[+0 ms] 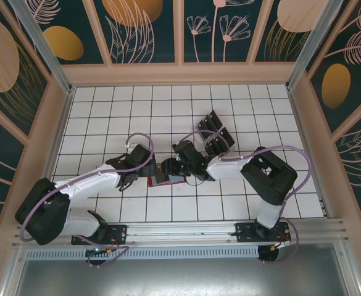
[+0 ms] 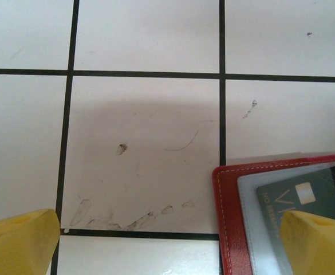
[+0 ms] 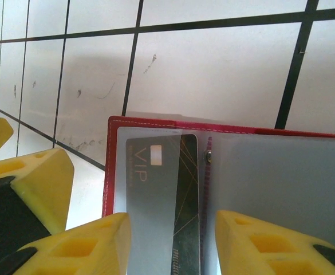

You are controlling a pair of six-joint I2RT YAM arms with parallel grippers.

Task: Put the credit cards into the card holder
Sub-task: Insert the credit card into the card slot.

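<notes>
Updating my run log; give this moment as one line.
wallet: lying open | card: tucked inside wallet | left gripper: open | right gripper: closing

"VIP" is printed in pale letters on the dark credit card (image 3: 156, 200) held inside the red card holder (image 3: 108, 172). Further lettering at the card's lower edge is cut off and cannot be read.

A white table top (image 1: 106, 111) ruled in black lines is enclosed on three sides by dark teal wall panels (image 1: 168, 37) painted with pale flowers and orange ovals. An aluminium rail (image 1: 186, 231) is fixed along its near edge.
</notes>
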